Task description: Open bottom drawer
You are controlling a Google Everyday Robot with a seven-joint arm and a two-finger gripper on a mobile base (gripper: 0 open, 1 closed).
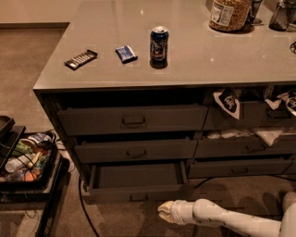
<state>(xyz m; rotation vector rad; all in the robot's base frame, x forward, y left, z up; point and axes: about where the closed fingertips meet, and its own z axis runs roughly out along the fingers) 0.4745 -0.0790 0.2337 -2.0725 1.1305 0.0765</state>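
Observation:
The bottom drawer [137,190] is the lowest of the left stack of three dark grey drawers. It stands pulled out, showing its plain dark inside, with a small centre pull on its low front. My gripper [163,211] is low at the bottom centre, on a white arm coming from the right. It is just below and right of the drawer's front, apart from the pull.
The counter [194,60] holds a dark can [158,44], a blue packet [126,53], a dark bar [81,59] and a jar [230,14]. The right drawer stack [245,139] holds white cloths. A tray cart [23,159] of items stands at the left on the carpet.

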